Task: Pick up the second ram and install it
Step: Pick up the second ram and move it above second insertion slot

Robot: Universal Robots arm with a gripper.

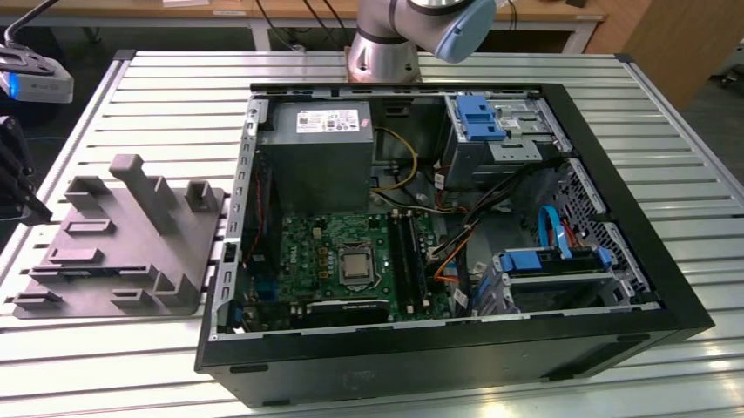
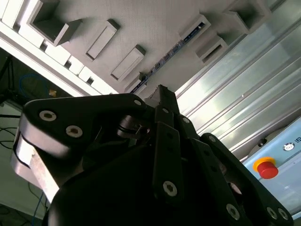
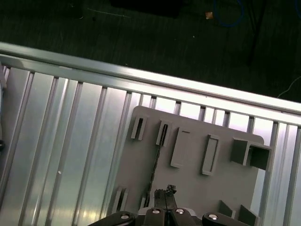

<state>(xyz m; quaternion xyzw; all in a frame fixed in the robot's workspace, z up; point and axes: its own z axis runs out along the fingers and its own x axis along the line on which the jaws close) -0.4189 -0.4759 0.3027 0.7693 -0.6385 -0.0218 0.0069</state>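
The second ram (image 3: 157, 160) is a thin dark strip standing on edge in the slots of the grey fixture tray (image 3: 225, 188). In the second wrist view the ram (image 2: 171, 54) runs slantwise across the same tray (image 2: 155, 23). My gripper (image 3: 165, 190) hangs some way above the tray, over one end of the ram, with its fingers together and nothing between them. It fills the foreground of the second wrist view as a dark body, tips (image 2: 162, 92) pointing at the ram. The tray (image 1: 117, 252) lies on the table at the exterior view's left.
An open black computer case (image 1: 454, 348) lies beside the tray, with a green motherboard (image 1: 337, 252) and long black memory slots (image 1: 407, 248) inside. The ribbed metal table (image 1: 651, 113) ends close to the left of the tray in the exterior view. A red stop button (image 2: 266, 168) sits off to one side.
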